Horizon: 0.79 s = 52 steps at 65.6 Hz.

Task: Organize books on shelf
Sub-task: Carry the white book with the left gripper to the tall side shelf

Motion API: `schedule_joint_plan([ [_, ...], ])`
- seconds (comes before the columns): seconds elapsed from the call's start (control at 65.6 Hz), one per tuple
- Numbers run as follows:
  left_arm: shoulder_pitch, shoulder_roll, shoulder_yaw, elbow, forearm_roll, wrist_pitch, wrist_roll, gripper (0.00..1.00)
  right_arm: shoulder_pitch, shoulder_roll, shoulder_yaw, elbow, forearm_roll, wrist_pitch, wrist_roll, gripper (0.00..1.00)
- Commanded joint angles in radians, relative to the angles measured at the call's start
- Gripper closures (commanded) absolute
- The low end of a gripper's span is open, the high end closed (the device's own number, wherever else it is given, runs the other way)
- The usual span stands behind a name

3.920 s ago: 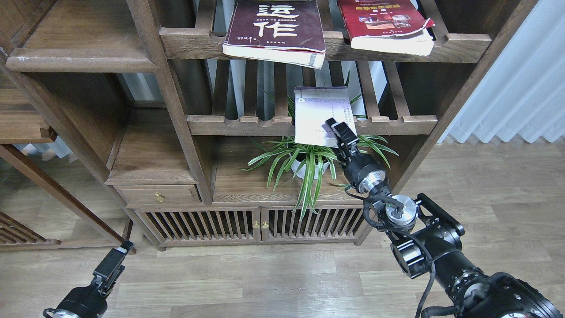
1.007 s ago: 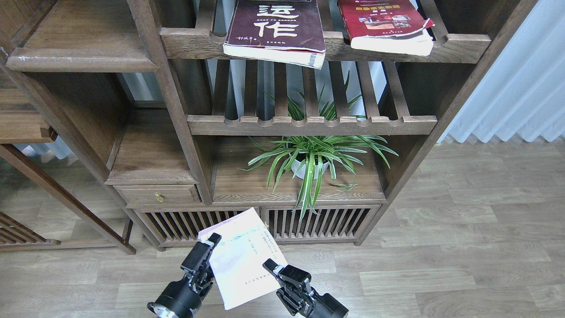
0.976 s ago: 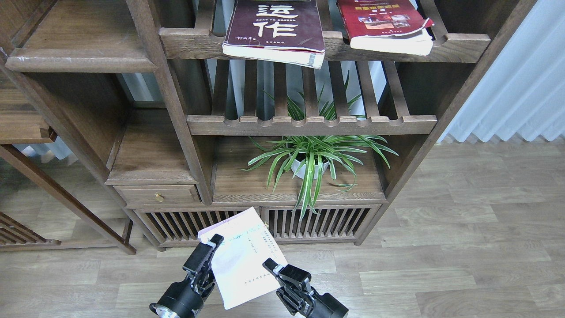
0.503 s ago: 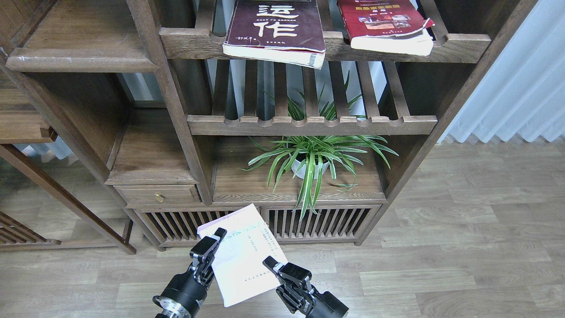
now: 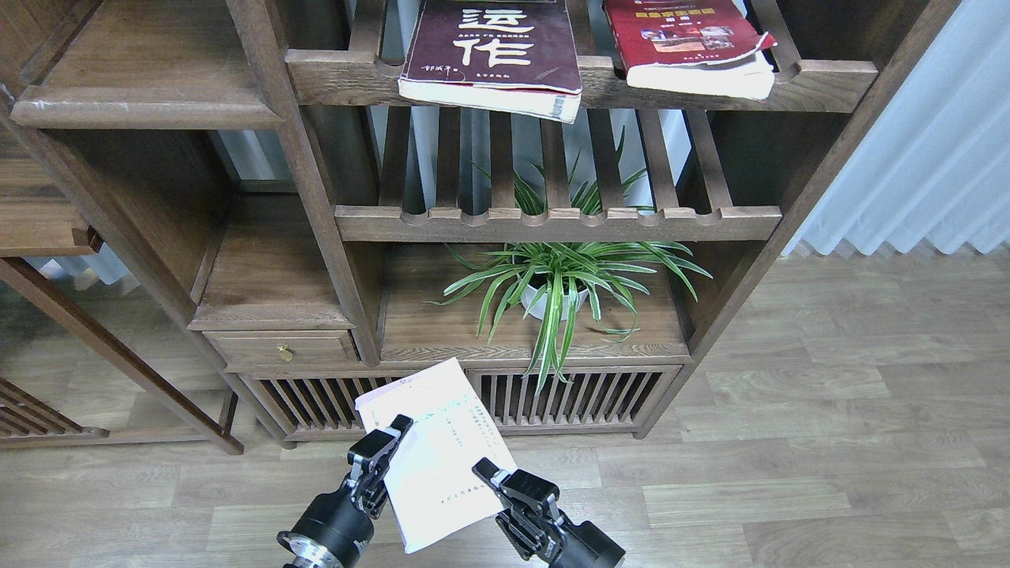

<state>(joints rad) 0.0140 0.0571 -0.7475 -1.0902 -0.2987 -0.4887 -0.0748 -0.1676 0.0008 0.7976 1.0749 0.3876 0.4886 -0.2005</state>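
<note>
Pale lavender-white paperback [image 5: 434,451] sat low centre, left claw [image 5: 384,443] clamped on its 9 o'clock edge, right claw [image 5: 501,483] clamped on its 4 o'clock edge.

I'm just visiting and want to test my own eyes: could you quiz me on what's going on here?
1. True or false: the pale book lies on a rack.
2. Which book overhangs the top rack's front rail more, the maroon book or the red book?
3. What stands below the lower rack?

Key: 1. False; it is held low, with the left gripper and right gripper at its edges. 2. The maroon book. 3. A potted plant.
</note>
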Motion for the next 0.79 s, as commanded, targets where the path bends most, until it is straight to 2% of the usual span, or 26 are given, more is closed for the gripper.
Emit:
schedule_joint_plan([
  [0.0, 0.012, 0.016, -0.001, -0.013, 0.000, 0.000, 0.004, 0.92, 0.000, -0.001, 0.009, -0.004, 0.007, 0.000, 0.004, 0.94],
  [0.275, 0.015, 0.081, -0.001, -0.036, 0.000, 0.000, 0.004, 0.93, 0.011, -0.001, 0.037, -0.013, 0.007, 0.000, 0.006, 0.94],
  [0.351, 0.021, 0.092, -0.004, -0.043, 0.000, 0.000, -0.003, 0.92, 0.014, -0.001, 0.046, -0.021, 0.005, 0.000, 0.006, 0.86],
  [0.397, 0.023, 0.092, -0.004, -0.045, 0.000, 0.000, -0.005, 0.91, 0.016, -0.001, 0.046, -0.024, 0.002, 0.000, 0.006, 0.74],
  [0.427, 0.023, 0.090, -0.007, -0.045, 0.000, 0.000, -0.005, 0.90, 0.022, -0.001, 0.046, -0.030, -0.009, 0.000, 0.006, 0.50],
  [0.442, 0.021, 0.090, -0.009, -0.045, 0.000, 0.000, -0.005, 0.90, 0.025, -0.001, 0.046, -0.033, -0.012, 0.000, 0.006, 0.41],
  [0.458, 0.020, 0.087, -0.015, -0.045, 0.000, 0.000, -0.005, 0.90, 0.042, -0.001, 0.052, -0.038, -0.041, 0.000, 0.003, 0.03],
  [0.473, 0.020, 0.087, -0.016, -0.043, 0.000, 0.000, -0.005, 0.90, 0.043, -0.001, 0.052, -0.038, -0.044, 0.000, 0.004, 0.00],
  [0.778, 0.018, 0.104, -0.058, -0.050, 0.001, 0.000, 0.009, 0.93, 0.046, -0.001, 0.094, -0.043, -0.056, 0.000, 0.006, 0.00],
])
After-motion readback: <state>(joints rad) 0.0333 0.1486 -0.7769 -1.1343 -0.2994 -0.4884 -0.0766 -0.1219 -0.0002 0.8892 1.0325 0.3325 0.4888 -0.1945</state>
